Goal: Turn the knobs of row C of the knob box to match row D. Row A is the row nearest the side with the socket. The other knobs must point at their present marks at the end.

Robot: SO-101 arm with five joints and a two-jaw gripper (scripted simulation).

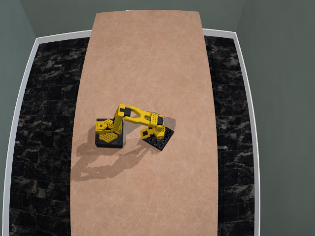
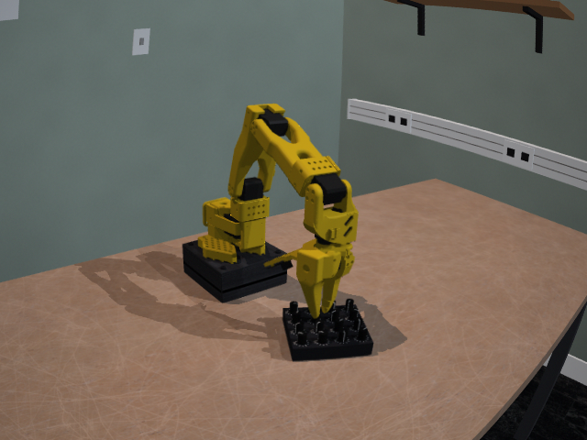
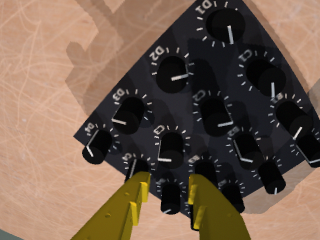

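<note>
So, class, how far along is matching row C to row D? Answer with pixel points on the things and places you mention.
Looks done: C1 (image 3: 265,75), C2 (image 3: 215,112) and C3 (image 3: 171,145) point much like D1 (image 3: 225,22), D2 (image 3: 172,72) and D3 (image 3: 131,112).
In hand: nothing; the gripper (image 1: 159,133) (image 2: 320,314) (image 3: 170,180) is slightly open over the box.
Left: probably C4 (image 3: 139,167), whose mark is partly hidden, so its match with D4 (image 3: 97,145) is unclear.

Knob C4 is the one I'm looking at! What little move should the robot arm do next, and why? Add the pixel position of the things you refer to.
Probably shift the open gripper (image 1: 159,134) (image 2: 320,313) (image 3: 169,177) sideways so its gap lines up over C4 (image 3: 140,166). In the wrist view, one finger partly covers C4, and the gap sits beside that knob, not over it.
</note>
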